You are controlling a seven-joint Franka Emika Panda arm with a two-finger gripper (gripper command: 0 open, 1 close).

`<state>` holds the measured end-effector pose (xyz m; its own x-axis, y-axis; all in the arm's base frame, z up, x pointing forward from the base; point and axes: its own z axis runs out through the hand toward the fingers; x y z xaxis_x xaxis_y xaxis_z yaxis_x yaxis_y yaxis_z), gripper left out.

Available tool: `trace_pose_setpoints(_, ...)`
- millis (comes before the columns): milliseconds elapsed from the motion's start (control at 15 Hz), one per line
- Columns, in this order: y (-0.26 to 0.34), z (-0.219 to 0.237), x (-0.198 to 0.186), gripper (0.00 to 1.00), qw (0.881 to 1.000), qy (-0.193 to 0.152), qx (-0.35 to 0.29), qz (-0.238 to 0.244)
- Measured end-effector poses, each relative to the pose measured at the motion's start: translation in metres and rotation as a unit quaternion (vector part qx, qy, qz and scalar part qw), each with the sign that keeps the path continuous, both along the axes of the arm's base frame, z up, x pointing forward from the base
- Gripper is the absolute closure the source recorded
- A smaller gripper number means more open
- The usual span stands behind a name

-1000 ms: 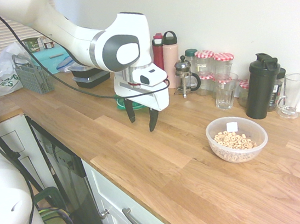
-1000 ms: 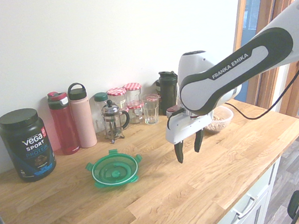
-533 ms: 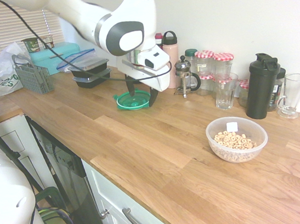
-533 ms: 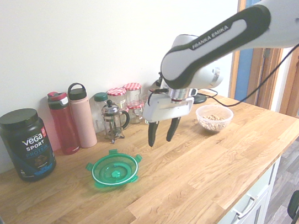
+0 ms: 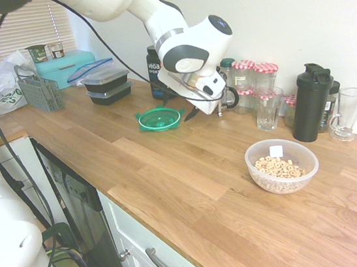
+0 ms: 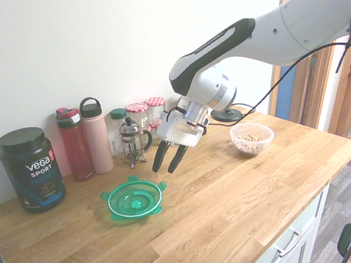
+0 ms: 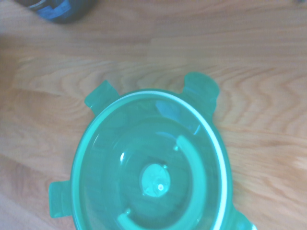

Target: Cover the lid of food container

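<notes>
Overhead, a white Franka arm tilts its gripper [image 6: 163, 163], jaws spread and empty, near a green lid [image 6: 135, 199] on the wooden counter [image 6: 194, 220]; a black tub [image 6: 32, 170] reads "Vega Sport Protein," and cereal fills a white-labeled bowl [image 5: 282, 166].

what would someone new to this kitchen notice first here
Probably the big white robot arm reaching over the wooden counter, its open gripper hovering empty near a bright green lid. Next, the clear bowl of cereal rings, sitting uncovered toward the counter's other end.
</notes>
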<state>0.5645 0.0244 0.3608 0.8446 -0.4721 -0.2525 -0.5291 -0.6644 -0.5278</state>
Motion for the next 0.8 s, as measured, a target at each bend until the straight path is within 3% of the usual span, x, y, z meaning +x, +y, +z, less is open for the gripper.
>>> trace_pose_setpoints(800,0.046,-0.04,0.006,0.0,1.0,0.023,0.005,0.009)
